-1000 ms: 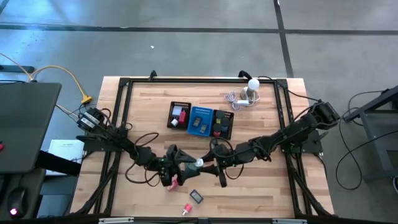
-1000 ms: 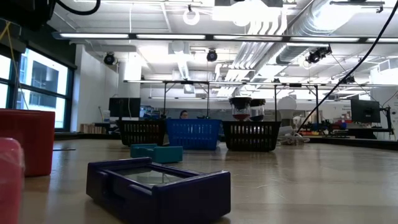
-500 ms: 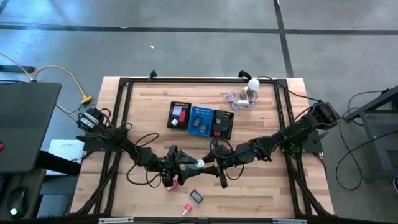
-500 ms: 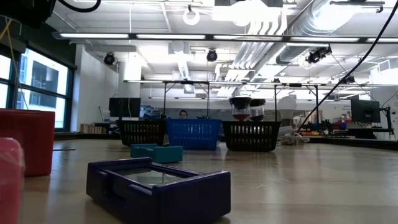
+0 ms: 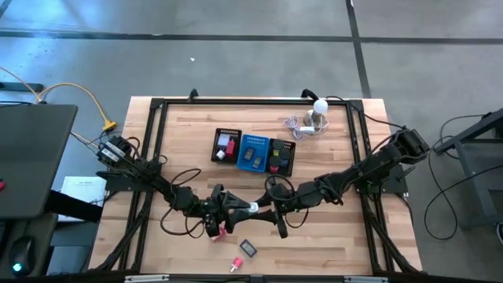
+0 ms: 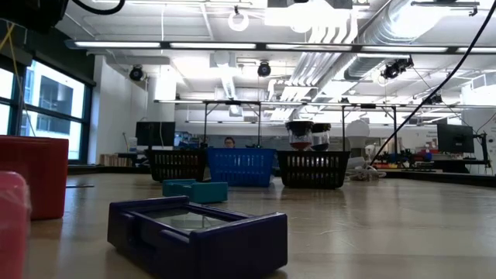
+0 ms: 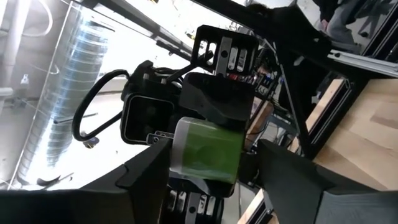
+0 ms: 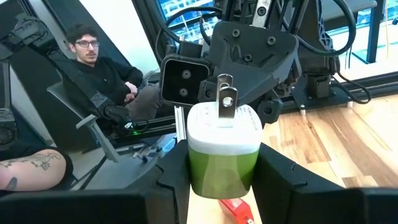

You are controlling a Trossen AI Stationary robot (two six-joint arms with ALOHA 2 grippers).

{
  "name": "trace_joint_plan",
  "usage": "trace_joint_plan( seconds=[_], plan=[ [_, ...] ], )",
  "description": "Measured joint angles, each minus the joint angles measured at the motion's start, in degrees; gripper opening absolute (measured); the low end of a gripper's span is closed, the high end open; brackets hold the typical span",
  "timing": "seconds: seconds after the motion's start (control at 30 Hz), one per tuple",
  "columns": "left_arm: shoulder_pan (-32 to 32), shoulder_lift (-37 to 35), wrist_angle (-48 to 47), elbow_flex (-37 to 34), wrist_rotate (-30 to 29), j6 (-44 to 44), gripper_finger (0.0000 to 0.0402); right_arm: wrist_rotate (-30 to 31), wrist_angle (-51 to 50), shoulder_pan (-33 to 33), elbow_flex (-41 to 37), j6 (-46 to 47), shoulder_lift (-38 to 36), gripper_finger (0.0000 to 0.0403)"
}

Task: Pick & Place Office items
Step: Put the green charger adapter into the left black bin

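A small white-and-green plug charger point(image 8: 222, 149) with two metal prongs hangs above the table's middle between both grippers. My right gripper point(image 5: 263, 207) is shut on it. My left gripper point(image 5: 236, 206) faces it from the table's left, open. In the left wrist view its fingers point(image 7: 149, 177) stand on either side of the charger point(image 7: 208, 152); I cannot tell whether they touch it. A pink item point(image 5: 221, 229), a dark purple box point(image 5: 248, 248) and a red item point(image 5: 236, 264) lie on the near table. Neither gripper shows in the low view. My right gripper pinches the charger's green half point(image 8: 221, 171) between its two fingers, coming about level from the table's right. The white end with the prongs point(image 8: 225, 102) sticks up above the fingertips. The charger is lifted clear of the table.
The black mesh tray with its blue middle section point(image 5: 253, 152) stands farther back with items in it. A white ball-topped gadget with a cable point(image 5: 317, 110) sits at the far right. Teal pieces point(image 6: 194, 190) lie before the tray. A person point(image 8: 93, 56) sits beyond the table.
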Motion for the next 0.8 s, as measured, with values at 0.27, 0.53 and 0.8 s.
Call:
trace_joint_plan(
  seconds=[0.27, 0.53, 0.8],
  plan=[
    [-0.14, 0.0, -0.11, 0.0, -0.73, 0.0, 0.021, 0.45, -0.68, -0.02, 0.0, 1.39, 0.0, 0.0119],
    [-0.14, 0.0, -0.11, 0.0, -0.74, -2.16, 0.019, 1.82, -1.54, -0.04, 0.0, 1.77, 0.0, 0.0119],
    [-0.27, 0.04, -2.14, -0.02, -0.97, -2.23, 0.0151, 2.94, -3.76, -0.02, 0.0, 3.4, 0.0, 0.0119]
  ],
)
